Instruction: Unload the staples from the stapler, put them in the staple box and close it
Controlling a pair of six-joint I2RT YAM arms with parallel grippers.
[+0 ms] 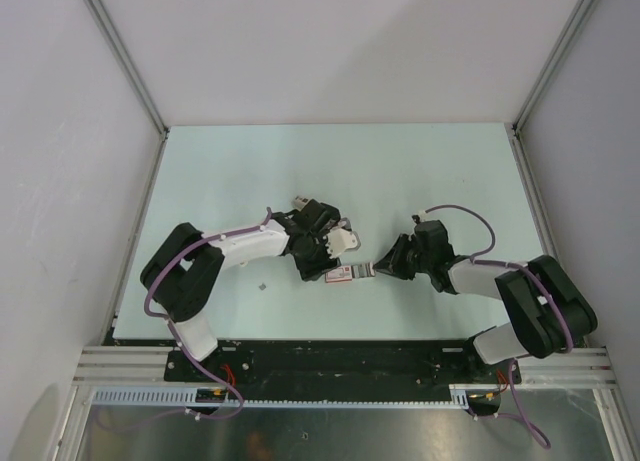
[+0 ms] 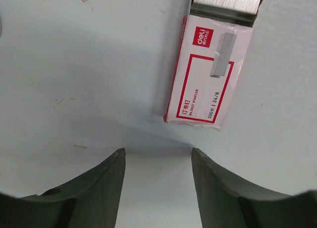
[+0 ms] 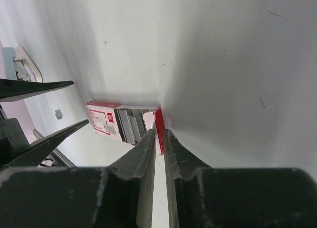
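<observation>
Pale green table (image 1: 400,171) lay under both arms, with a tiny grey bit (image 1: 261,286) on it near the left arm. The red and white staple box (image 2: 208,74) lay flat near the middle, between the two grippers. Its tray was pulled out, and shiny staples (image 2: 226,0) showed. The left gripper (image 2: 157,159) was spread wide just beside the box and held nothing. The right gripper (image 3: 159,133) was almost closed, pinching the box's red end flap.

1. The staple box (image 1: 340,272) lies flat on the bench (image 1: 330,171), front of centre, between both pincers.
2. The left pincer (image 2: 157,154) sits just left of and behind the box, apart from it.
3. The right pincer (image 3: 158,134) meets the box's right end, where the staple tray (image 2: 225,3) juts out.
</observation>
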